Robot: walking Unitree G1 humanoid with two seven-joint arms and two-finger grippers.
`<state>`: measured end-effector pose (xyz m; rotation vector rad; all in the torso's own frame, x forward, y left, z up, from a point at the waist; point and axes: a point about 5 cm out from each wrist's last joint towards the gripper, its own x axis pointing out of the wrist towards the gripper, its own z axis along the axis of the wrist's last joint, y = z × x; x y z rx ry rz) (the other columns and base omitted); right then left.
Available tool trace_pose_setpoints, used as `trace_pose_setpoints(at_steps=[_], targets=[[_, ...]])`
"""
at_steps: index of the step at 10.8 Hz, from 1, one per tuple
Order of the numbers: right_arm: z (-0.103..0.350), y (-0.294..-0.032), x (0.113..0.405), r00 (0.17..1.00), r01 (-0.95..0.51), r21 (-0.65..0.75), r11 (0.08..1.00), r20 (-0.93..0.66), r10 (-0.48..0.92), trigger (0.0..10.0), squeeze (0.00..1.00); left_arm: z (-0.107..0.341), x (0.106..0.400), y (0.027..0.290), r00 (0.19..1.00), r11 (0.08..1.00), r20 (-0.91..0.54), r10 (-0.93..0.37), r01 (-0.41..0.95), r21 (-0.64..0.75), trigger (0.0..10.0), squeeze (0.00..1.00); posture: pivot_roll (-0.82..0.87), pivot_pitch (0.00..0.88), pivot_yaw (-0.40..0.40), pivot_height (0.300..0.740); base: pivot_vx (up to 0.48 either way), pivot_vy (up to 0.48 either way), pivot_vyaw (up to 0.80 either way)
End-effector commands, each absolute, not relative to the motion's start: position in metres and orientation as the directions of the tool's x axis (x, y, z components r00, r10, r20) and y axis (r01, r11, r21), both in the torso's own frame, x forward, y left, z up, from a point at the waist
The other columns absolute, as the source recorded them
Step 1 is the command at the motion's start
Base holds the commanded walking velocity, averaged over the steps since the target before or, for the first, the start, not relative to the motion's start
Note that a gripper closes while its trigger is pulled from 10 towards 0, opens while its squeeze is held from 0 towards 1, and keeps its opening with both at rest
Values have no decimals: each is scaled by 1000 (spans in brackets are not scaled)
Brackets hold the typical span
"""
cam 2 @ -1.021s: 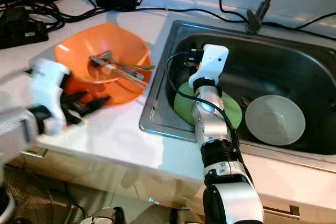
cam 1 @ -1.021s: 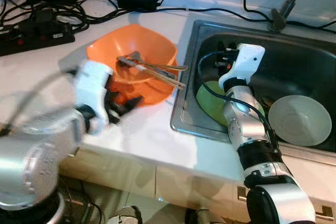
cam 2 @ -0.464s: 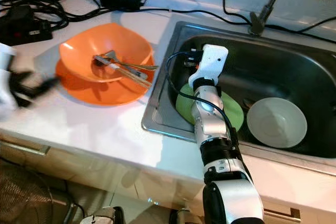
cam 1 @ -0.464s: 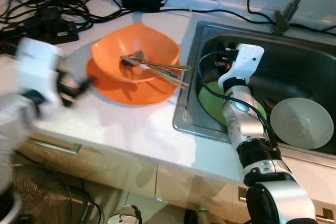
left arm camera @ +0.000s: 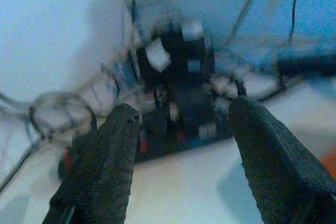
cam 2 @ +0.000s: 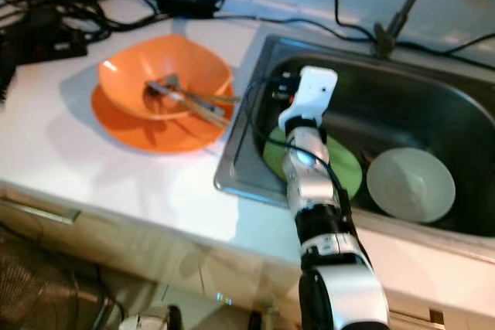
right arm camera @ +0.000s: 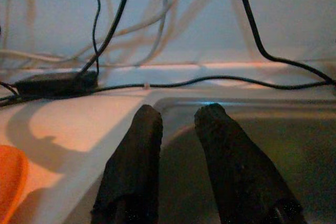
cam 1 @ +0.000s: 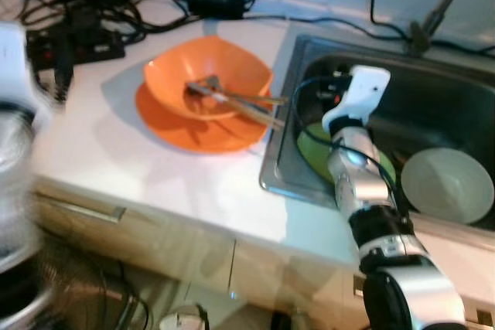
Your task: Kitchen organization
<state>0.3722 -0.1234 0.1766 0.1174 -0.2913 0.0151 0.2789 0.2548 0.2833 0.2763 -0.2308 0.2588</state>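
An orange bowl (cam 1: 209, 75) rests on an orange plate (cam 1: 193, 125) on the white counter, with a fork and chopsticks (cam 1: 236, 102) lying in it. In the steel sink (cam 1: 456, 90) lie a green plate (cam 1: 313, 148) and a white bowl (cam 1: 447, 185). My right arm (cam 1: 360, 183) reaches over the green plate; its gripper (right arm camera: 178, 116) is shut on nothing and points at the sink's back left corner. My left arm (cam 1: 15, 75) is a blur at the far left edge. Its gripper (left arm camera: 181, 111) is open and empty, facing a black power strip (left arm camera: 178, 114).
Black cables, an adapter (cam 1: 218, 0) and a power strip (cam 1: 77, 40) crowd the back of the counter. A tap stem (cam 1: 433, 13) rises behind the sink. Bare counter (cam 1: 155, 175) lies in front of the orange plate, with cabinet fronts below its edge.
My left arm has swung away from the orange plate, out to the far left and up toward the cables. The right arm has held still. The camera has shifted slightly.
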Motion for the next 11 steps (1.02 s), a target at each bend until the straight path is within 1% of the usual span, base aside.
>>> trace_pose_setpoints(at_steps=[1,2,3,4,5,6,7,9,11], targets=[[182,-130,373,949,-9,114,993,314,-28,10000,0,289,290,239,908,921,366,204,-305,243,10000,0,164,65,-37,740,0,0,0],[184,-132,373,946,-4,112,994,323,-32,10000,0,290,295,233,894,928,404,196,-302,219,10000,0,151,59,-31,740,0,0,0],[188,-138,370,936,14,111,994,349,-52,10000,0,286,307,213,886,940,451,110,-240,243,10000,0,128,44,-26,740,0,0,0],[187,-143,369,932,26,112,993,357,-65,10000,0,277,321,189,879,959,476,9,-143,246,10000,0,105,12,-36,740,0,0,0],[195,-146,370,924,20,93,995,379,-54,10000,0,274,331,163,853,968,517,-67,-70,241,10000,0,87,0,-56,740,0,0,0],[204,-149,372,914,27,83,996,403,-58,10000,0,270,338,142,839,972,533,-114,-18,236,10000,0,73,0,-61,740,0,0,0],[211,-150,372,902,27,85,996,427,-61,10000,0,265,341,133,838,976,532,-120,1,218,10000,0,58,0,-59,740,0,0,0],[218,-148,363,880,17,85,996,471,-55,10000,0,256,341,113,811,977,562,-162,52,207,10000,0,28,0,-55,740,0,0,0],[217,-148,361,881,15,77,997,470,-50,10000,0,257,341,112,793,976,588,-163,43,213,10000,0,19,0,-56,740,0,0,0]])
